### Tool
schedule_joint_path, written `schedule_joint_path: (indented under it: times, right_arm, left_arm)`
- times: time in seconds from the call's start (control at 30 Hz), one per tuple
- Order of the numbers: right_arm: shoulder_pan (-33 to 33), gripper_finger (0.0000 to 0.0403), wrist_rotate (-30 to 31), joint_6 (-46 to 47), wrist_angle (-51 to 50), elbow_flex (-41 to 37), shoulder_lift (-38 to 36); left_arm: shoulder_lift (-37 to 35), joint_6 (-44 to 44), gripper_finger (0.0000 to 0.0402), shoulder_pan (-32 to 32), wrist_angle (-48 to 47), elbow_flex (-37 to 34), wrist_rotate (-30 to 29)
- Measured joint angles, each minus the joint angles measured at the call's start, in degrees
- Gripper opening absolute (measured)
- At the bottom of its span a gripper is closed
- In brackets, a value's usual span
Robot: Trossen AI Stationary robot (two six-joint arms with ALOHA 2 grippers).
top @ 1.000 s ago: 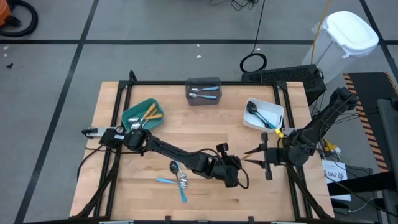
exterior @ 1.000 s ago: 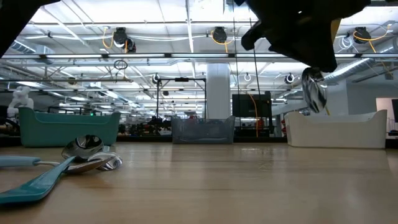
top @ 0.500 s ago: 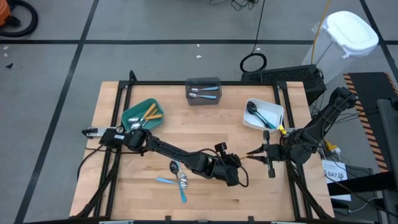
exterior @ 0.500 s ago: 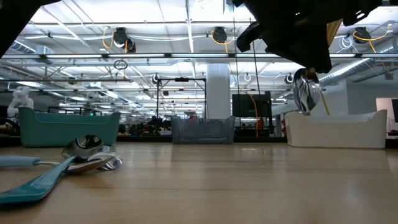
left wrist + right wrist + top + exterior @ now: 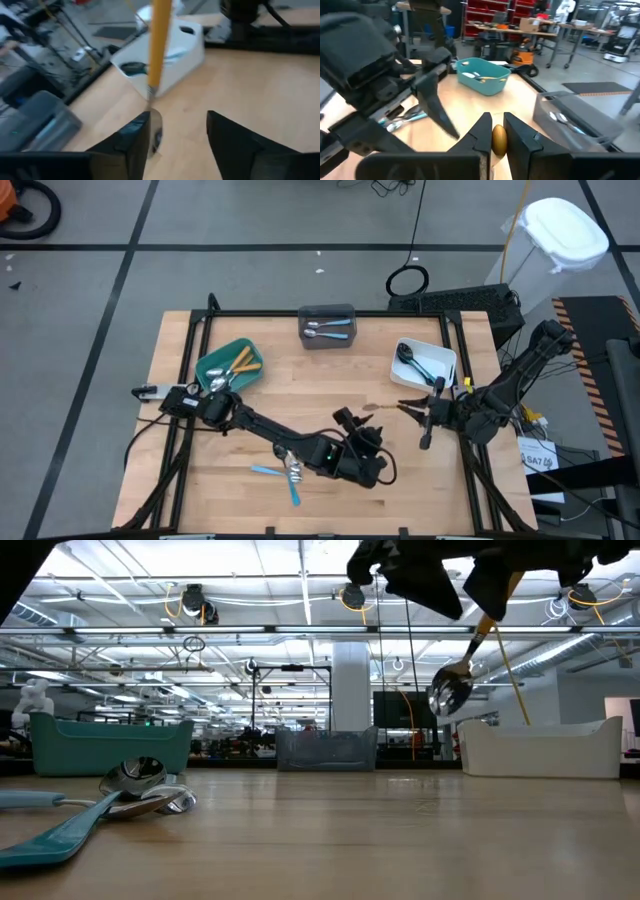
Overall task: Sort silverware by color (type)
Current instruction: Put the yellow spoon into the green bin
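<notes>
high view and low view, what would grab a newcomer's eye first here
The orange-handled spoon hanging in mid-air above the table centre-right, pinched by its handle in the right end effector while the left end effector stands open just beside it. Next, the little heap of blue-handled silverware lying loose near the table's front edge, and the three bins along the back: teal, grey and white.

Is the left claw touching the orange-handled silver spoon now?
Apart. Left wrist view: the left claw stands open, and the orange-handled silver spoon hangs clear beside one finger; the right claw pinches its handle.
</notes>
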Motion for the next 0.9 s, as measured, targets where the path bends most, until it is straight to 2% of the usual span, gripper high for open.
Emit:
schedule_joint_path:
  times: [0.17,0.4,0.57,0.6,0.77,0.9]
  right_arm:
    - [0.0,0.0024,1.3,-0.1,1.0,0.0,1.1]
    - [0.0,0.0024,1.3,-1.0,1.6,0.0,1.6]
    - [0.0,0.0024,1.2,-1.1,1.5,0.0,1.6]
    - [0.0,0.0024,1.2,-1.1,1.5,0.0,1.6]
    - [0.0,0.0024,1.1,-1.3,1.4,0.0,1.6]
    - [0.0,0.0024,1.1,-1.3,1.4,0.0,1.6]
  left_arm:
    - [0.0,-0.8,0.0202,0.1,1.9,0.0,-4.7]
    - [4.2,2.7,0.0202,1.4,8.2,0.0,-6.0]
    - [6.4,8.7,0.0202,0.5,13.2,0.0,-18.4]
    - [6.4,10.4,0.0202,0.4,13.8,0.0,-19.2]
    - [6.3,12.4,0.0202,2.0,15.4,0.0,-16.4]
    - [6.3,11.7,0.0202,3.6,16.4,0.0,-11.0]
